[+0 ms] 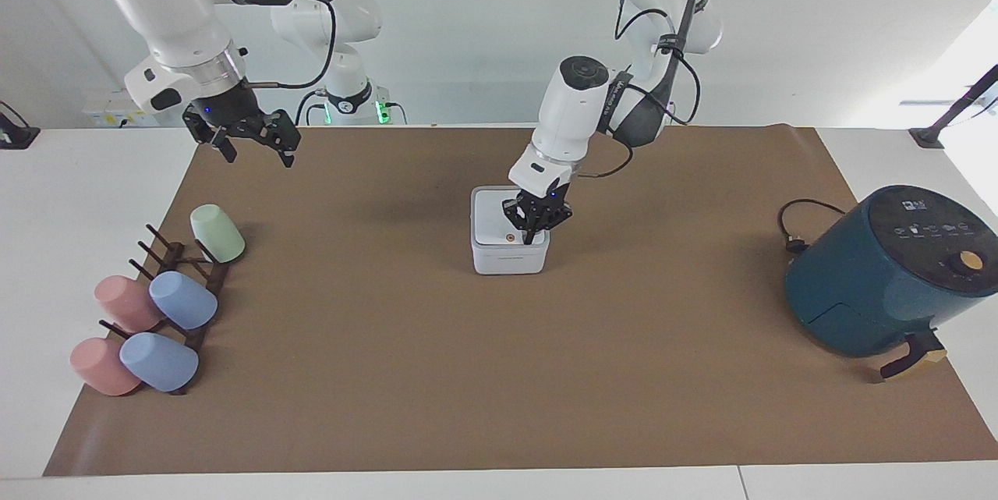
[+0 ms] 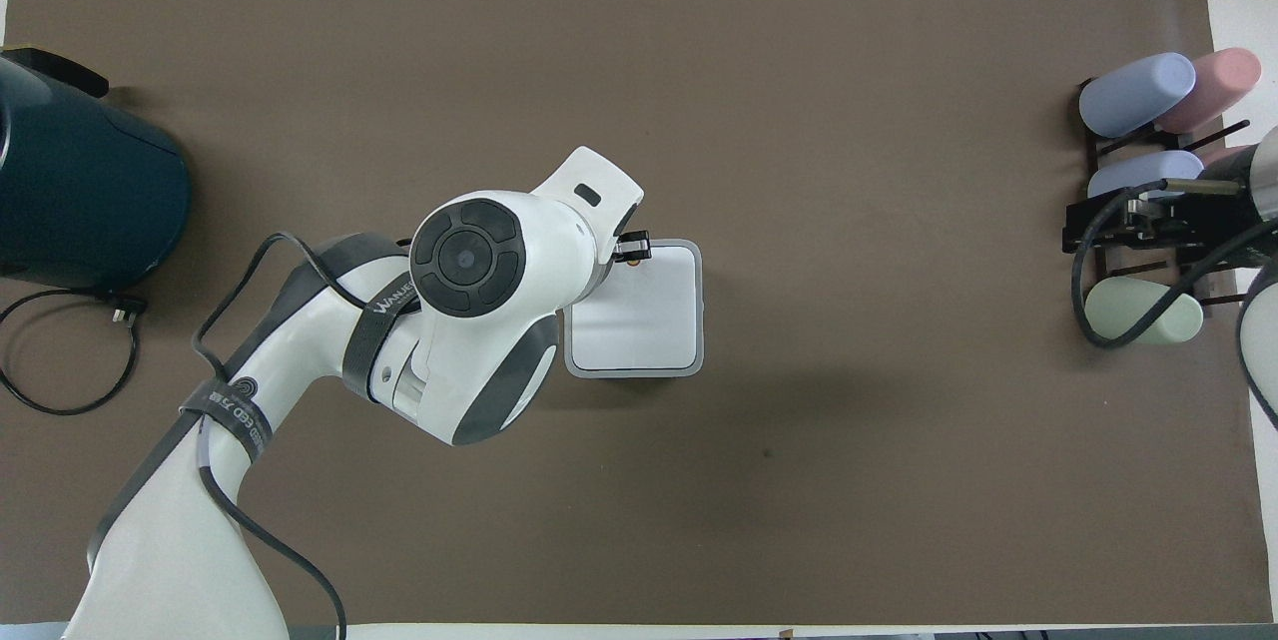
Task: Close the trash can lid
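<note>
The small white trash can [image 1: 508, 258] stands mid-table on the brown mat; it also shows in the overhead view [image 2: 699, 320]. Its flat white lid [image 1: 493, 221] lies down level on the can, orange dot [image 1: 510, 235] upward. My left gripper [image 1: 531, 233] is shut, pointing down, its tip resting on the lid beside the dot, at the edge toward the left arm's end. In the overhead view the left arm covers part of the lid [image 2: 644, 311]. My right gripper [image 1: 253, 147] waits open, up in the air over the mat's corner near the cup rack.
A dark teal air fryer [image 1: 885, 270] with its cord [image 1: 794, 228] stands at the left arm's end of the table. A dark rack [image 1: 183, 281] with several pastel cups lies at the right arm's end, under the right gripper [image 2: 1133, 221] in the overhead view.
</note>
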